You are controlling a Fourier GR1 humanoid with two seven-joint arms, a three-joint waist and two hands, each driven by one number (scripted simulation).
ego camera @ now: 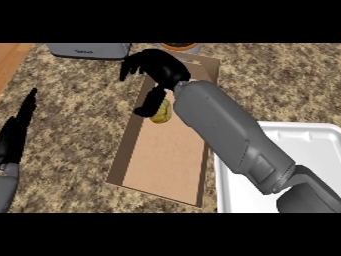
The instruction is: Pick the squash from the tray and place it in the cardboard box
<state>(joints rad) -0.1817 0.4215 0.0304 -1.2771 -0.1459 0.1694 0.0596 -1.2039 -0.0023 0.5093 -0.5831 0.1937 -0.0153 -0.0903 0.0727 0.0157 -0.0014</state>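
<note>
A small yellow squash (162, 115) lies inside the flat brown cardboard box (162, 160), in its far half. My right forearm reaches from the lower right across the box. My right hand (158, 66) hovers over the box's far end with relaxed fingers drooping to the left. Its thumb (151, 100) points down beside the squash, and the fingers are not around the squash. The white tray (317, 142) sits at the right, partly hidden by my forearm, with nothing visible in it. At the left edge, my left hand (14, 132) rests open with fingers up.
A grey toaster (88, 50) stands at the back left of the speckled counter. A round bowl-like object (180, 46) shows just behind the box's far end. Wooden floor shows beyond the counter at the far left.
</note>
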